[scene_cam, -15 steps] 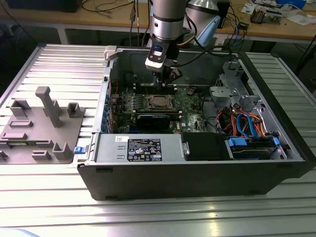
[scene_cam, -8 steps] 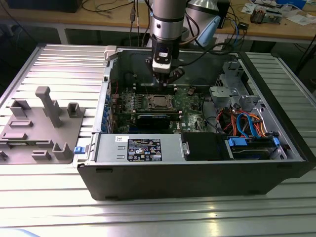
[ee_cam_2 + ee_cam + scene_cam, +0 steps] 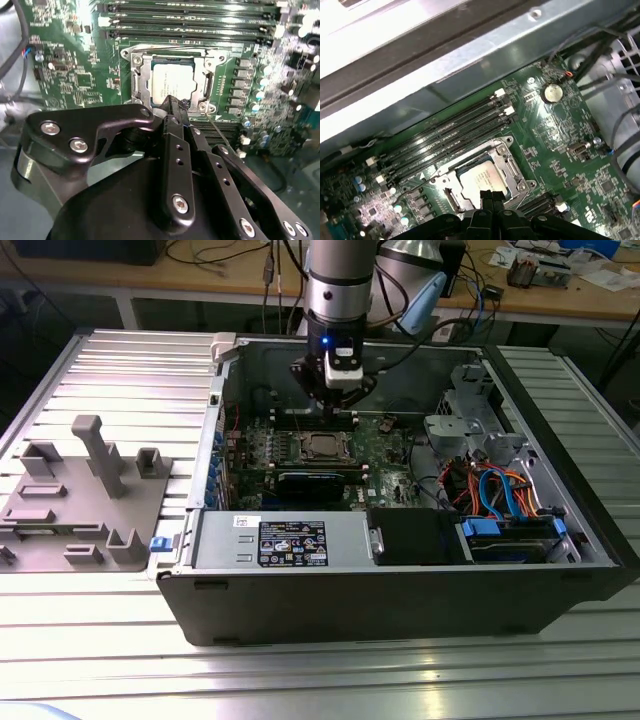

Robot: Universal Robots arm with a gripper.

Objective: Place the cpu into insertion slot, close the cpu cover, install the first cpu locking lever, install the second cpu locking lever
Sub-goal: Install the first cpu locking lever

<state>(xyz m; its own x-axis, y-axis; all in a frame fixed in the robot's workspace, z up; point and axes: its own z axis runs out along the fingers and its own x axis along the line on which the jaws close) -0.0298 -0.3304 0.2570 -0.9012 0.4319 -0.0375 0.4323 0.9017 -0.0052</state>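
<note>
The cpu lies flat in the insertion slot on the green board, silvery top up. The cpu cover lies down around it as a silver frame. My gripper is shut, its black fingers pressed together with nothing between them, and the tips hover at the socket's edge by one corner. A thin wire lever sticks out from that corner. In the first wrist view the fingertips overlap the edge of the cpu. The exterior view has the gripper just behind the socket.
The open computer case stands on a ribbed metal table. Long black memory slots run beside the socket. Drive bays and orange and blue cables fill the exterior view's right. A grey fixture tray sits at that view's left.
</note>
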